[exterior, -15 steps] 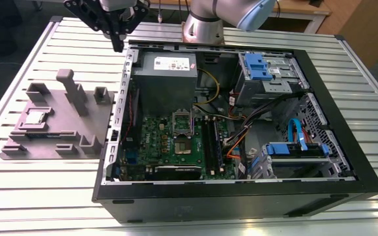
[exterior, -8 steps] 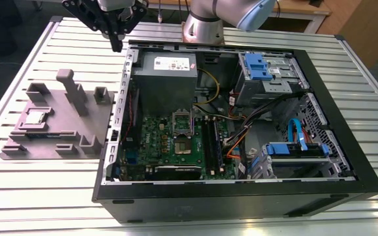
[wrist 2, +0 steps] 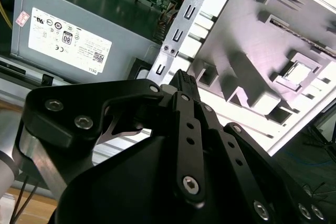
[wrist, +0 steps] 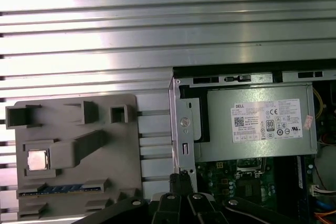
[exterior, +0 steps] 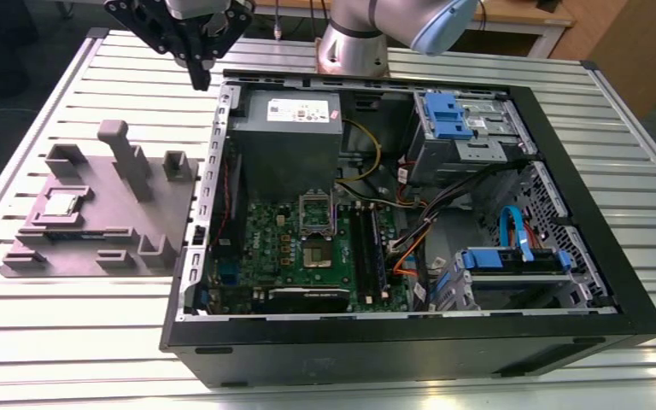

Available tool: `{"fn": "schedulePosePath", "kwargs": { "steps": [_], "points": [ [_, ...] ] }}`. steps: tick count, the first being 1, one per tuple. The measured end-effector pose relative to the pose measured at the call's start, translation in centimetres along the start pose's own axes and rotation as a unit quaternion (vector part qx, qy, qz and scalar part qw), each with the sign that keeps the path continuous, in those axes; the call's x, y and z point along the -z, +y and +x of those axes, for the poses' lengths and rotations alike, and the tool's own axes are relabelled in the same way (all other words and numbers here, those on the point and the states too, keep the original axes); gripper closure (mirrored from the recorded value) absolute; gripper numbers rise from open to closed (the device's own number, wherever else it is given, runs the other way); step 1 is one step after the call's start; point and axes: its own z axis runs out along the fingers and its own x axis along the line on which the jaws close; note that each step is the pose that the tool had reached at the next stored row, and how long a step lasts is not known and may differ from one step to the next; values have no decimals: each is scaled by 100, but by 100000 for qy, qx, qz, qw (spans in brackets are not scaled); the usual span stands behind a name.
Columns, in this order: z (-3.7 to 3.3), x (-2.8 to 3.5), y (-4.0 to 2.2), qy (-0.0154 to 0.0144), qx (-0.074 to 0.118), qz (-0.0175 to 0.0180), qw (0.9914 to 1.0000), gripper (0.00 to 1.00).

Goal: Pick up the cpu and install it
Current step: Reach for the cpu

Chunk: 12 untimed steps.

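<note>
Where I hang: over the slatted metal table (exterior: 78,325), just outside the open computer case (exterior: 419,329), by the corner that holds the grey power-supply box (exterior: 288,137).
Gripper (exterior: 199,79): pointing down, above the strip of table between the case wall and the grey holder (exterior: 157,213).
Jaws: drawn together to one tip, with nothing between them; both wrist views agree (wrist 2: 185,80) (wrist: 181,178).
Cpu (exterior: 64,203): lying flat, silver top up, in a square pocket of the holder, toward the exterior view's left; well apart from me.
Cpu, wrist views: the same bright square sits in its pocket in both (wrist: 38,159) (wrist 2: 298,73).
Holder: grey block with upright posts and several recesses, resting on the table beside the case on the exterior view's left.
Memory stick (wrist: 60,188): long and narrow, lying in a slot of the holder, near the cpu.
Case interior: green motherboard (exterior: 266,231) lies below the power-supply box as the exterior view shows it.
Socket (exterior: 319,254): on the motherboard, metal-framed, far from the cpu.
Contact: I touch nothing.
</note>
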Motion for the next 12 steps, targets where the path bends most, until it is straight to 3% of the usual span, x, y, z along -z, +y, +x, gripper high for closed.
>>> {"fn": "schedulePosePath", "kwargs": {
  "steps": [12],
  "points": [
    [36,1,-3,0,3,2,100000,90]
  ]
}}
